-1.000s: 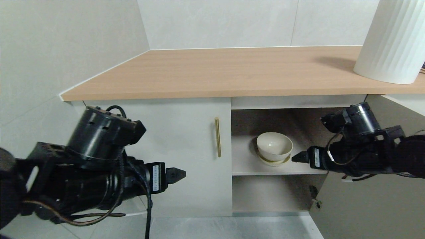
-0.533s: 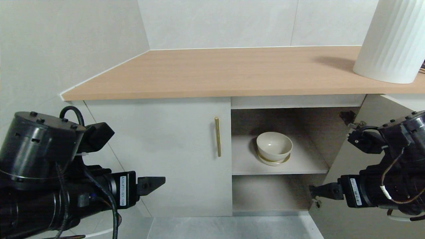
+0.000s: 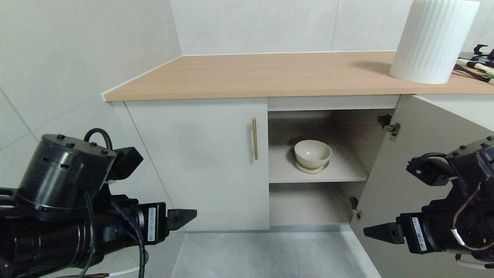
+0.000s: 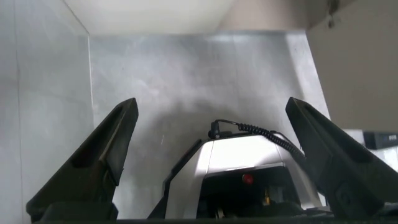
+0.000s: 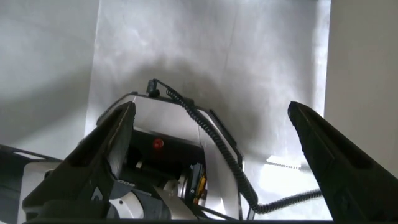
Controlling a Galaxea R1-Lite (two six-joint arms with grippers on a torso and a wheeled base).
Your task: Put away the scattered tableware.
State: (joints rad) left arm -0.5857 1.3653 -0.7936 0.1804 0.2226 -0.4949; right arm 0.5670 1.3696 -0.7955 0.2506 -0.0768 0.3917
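A cream bowl (image 3: 312,153) sits on a small gold-rimmed plate (image 3: 313,168) on the middle shelf (image 3: 343,172) of the open cabinet. My right gripper (image 3: 373,232) hangs low in front of the open door, well below and to the right of the bowl. In the right wrist view it is open (image 5: 211,109) with nothing between its fingers (image 5: 99,162). My left gripper (image 3: 184,218) is low before the shut left door. It is open too (image 4: 211,106), and its fingers (image 4: 93,162) are spread over the grey floor.
The right cabinet door (image 3: 409,154) stands swung open beside my right arm. The left door has a brass handle (image 3: 254,138). On the wooden countertop (image 3: 251,75) stand a white ribbed cylinder (image 3: 428,42) and some utensils (image 3: 474,66) at the far right.
My right gripper has drawn back from the bowl on the shelf and come out of the cabinet. The left arm has drawn back. The head camera has backed away.
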